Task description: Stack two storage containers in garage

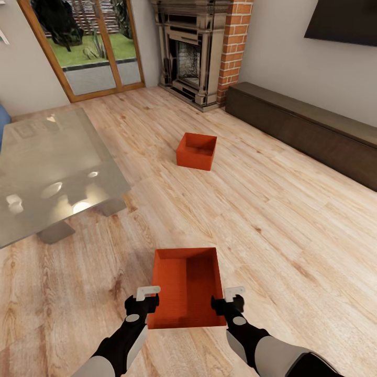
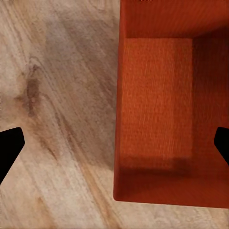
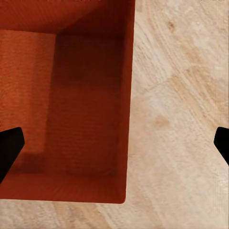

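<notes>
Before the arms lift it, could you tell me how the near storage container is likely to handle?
The near storage container looks stiff: straight, plain walls. It probably weighs little, being lidless and empty. Its smooth walls may slip, so a hold with the left gripper and right gripper straddling opposite walls seems wise. The flat base on the wood floor should slide, not roll.

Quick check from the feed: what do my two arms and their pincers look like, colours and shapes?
Both arms match: pale grey shell on the forearm, glossy black wrist segments with a small grey round joint cap. The left pincer and right pincer each end in a pale grey-white angular bracket. In the wrist views the fingertips show as plain black wedges. No cables or markings are visible.
</notes>
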